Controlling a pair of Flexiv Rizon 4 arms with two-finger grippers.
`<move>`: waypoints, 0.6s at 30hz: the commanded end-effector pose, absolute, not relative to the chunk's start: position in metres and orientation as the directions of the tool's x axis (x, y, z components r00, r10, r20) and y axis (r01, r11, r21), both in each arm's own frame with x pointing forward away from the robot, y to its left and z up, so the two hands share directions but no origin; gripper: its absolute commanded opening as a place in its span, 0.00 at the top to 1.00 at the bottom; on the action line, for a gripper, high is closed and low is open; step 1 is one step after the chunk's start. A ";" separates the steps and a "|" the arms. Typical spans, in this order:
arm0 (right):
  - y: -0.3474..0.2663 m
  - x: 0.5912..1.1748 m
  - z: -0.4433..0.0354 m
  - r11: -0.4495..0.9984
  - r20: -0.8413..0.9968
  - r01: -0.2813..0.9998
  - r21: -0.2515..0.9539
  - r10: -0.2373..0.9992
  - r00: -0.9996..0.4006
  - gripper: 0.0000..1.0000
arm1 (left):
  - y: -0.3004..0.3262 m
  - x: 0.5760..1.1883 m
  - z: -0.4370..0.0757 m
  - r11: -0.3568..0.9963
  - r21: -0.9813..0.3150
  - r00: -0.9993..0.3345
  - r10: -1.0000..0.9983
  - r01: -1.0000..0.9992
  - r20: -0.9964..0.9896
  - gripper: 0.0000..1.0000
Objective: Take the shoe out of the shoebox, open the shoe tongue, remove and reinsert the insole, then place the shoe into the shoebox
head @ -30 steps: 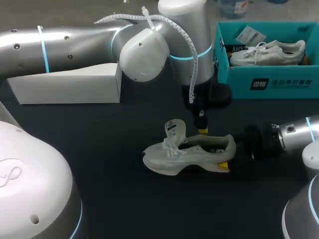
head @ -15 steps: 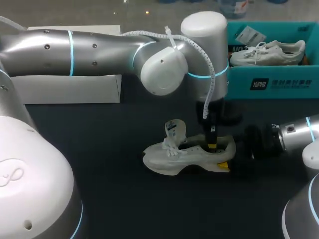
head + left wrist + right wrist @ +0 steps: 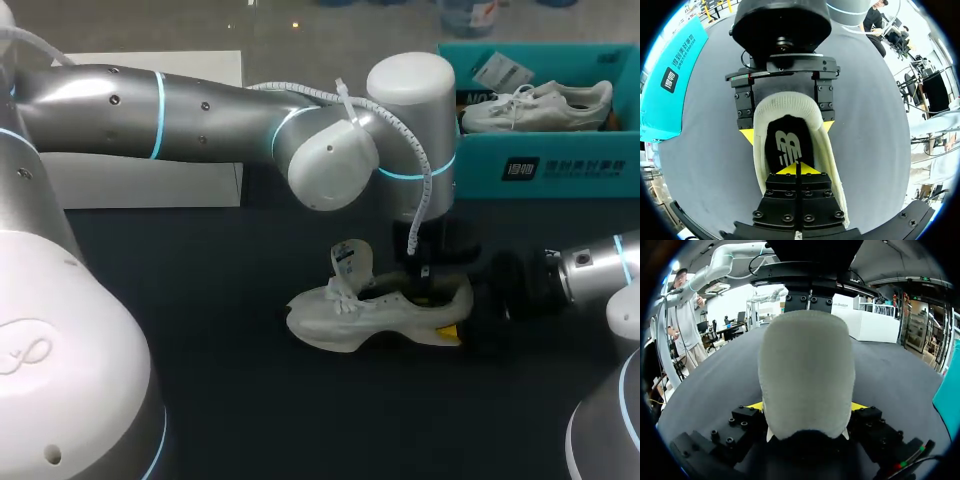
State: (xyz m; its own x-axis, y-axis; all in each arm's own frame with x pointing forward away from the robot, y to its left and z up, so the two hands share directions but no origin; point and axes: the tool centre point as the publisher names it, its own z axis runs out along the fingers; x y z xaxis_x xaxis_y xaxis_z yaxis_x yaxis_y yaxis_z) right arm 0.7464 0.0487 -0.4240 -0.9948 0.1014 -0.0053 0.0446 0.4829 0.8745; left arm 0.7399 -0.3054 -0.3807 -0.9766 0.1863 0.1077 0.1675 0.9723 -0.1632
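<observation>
A white shoe (image 3: 375, 310) lies on the dark table (image 3: 230, 400) with its tongue (image 3: 350, 262) standing up. My right gripper (image 3: 458, 312) comes in from the right and is shut on the shoe's heel (image 3: 807, 385), with a yellow tip on each side of it. My left gripper (image 3: 796, 169) hangs down into the shoe's opening. Its yellow tips are pressed together just over the black insole (image 3: 785, 145). I cannot tell whether they touch the insole. The teal shoebox (image 3: 560, 165) stands at the back right.
A second white shoe (image 3: 535, 105) lies inside the shoebox. A white box (image 3: 150, 180) stands at the back left, partly behind my left arm (image 3: 200, 110). The table in front of the shoe is bare.
My left arm has swung to the right and lowered its shut gripper into the shoe's opening. The right gripper and the shoe have stayed put.
</observation>
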 end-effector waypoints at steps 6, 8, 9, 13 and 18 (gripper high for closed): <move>0.049 0.746 -0.424 0.486 -0.005 0.045 0.873 0.102 -0.995 1.00 | -0.297 0.736 -0.388 0.978 -0.160 -0.961 0.167 0.133 0.220 1.00; 0.049 0.746 -0.424 0.486 -0.005 0.045 0.873 0.102 -0.995 1.00 | -0.294 0.733 -0.389 0.978 -0.154 -0.959 0.171 0.138 0.225 1.00; 0.049 0.746 -0.424 0.486 -0.005 0.045 0.873 0.102 -0.995 1.00 | -0.293 0.732 -0.390 0.978 -0.153 -0.959 0.171 0.138 0.226 1.00; 0.049 0.746 -0.424 0.486 -0.005 0.045 0.873 0.102 -0.995 1.00 | -0.292 0.728 -0.400 0.980 -0.137 -0.957 0.176 0.147 0.229 0.95; 0.049 0.746 -0.424 0.486 -0.005 0.045 0.873 0.102 -0.995 1.00 | -0.291 0.719 -0.407 0.979 -0.126 -0.950 0.189 0.162 0.250 0.65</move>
